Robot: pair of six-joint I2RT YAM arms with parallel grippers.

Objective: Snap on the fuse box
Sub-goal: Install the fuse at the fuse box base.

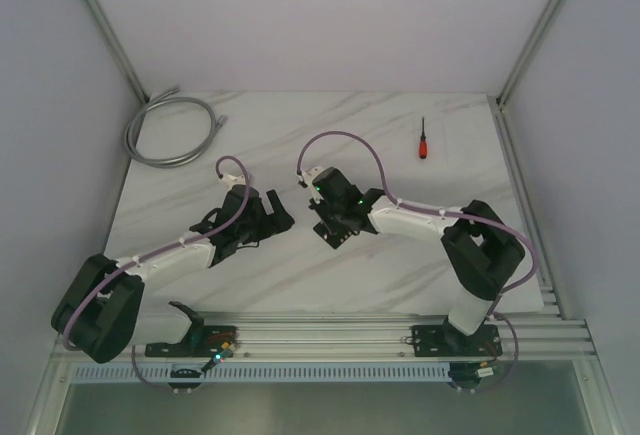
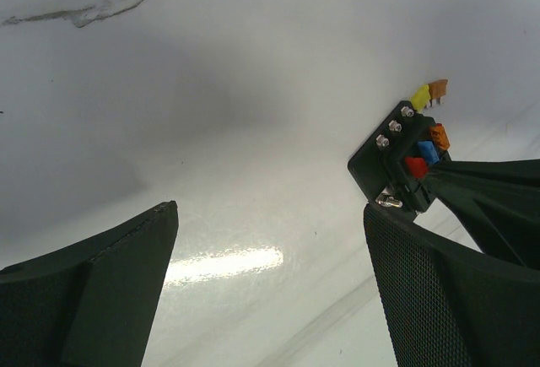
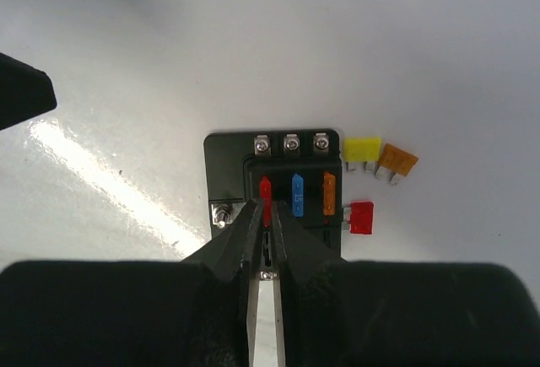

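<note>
The fuse box point(image 3: 226, 164) is a flat black block lying on the white table, with a red point(image 3: 266, 190), a blue point(image 3: 297, 194) and an orange fuse point(image 3: 329, 194) seated in its slots. My right gripper point(image 3: 267, 215) is over it, its jaws closed on the seated red fuse. In the left wrist view the fuse box point(image 2: 386, 152) lies to the right, beyond the right finger. My left gripper point(image 2: 270, 211) is open and empty just above the bare table. In the top view both grippers, left point(image 1: 276, 207) and right point(image 1: 312, 187), are near the table's middle, with a gap between them.
Loose yellow point(image 3: 362, 148), orange point(image 3: 397, 161) and red point(image 3: 361, 217) fuses lie right of the box. A red-handled screwdriver point(image 1: 423, 140) lies at the back right. A grey cable coil point(image 1: 170, 130) lies at the back left. Walls enclose the table.
</note>
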